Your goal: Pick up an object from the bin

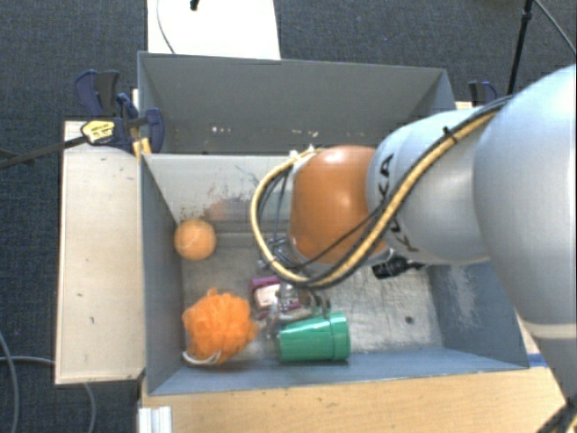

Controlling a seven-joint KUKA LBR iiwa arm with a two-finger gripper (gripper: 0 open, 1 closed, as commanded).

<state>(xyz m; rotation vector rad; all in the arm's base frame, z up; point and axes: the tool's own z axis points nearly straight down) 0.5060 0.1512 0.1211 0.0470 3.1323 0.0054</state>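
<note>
My gripper (283, 299) is low in the front middle of the bin, mostly hidden under the arm's orange cover. Right in front of it lies a green plastic cup (313, 338) on its side, its rim pointing right, touching or almost touching the gripper. A small purple and white thing (264, 290) sits against the gripper's left side; I cannot tell whether it is held. To the left, an orange mesh bath puff (218, 325) rests in the front left corner.
A pale orange ball (195, 239) lies at the left wall, further back. The arm and its cables cover the middle and right of the bin. Bare bin floor shows at the front right.
</note>
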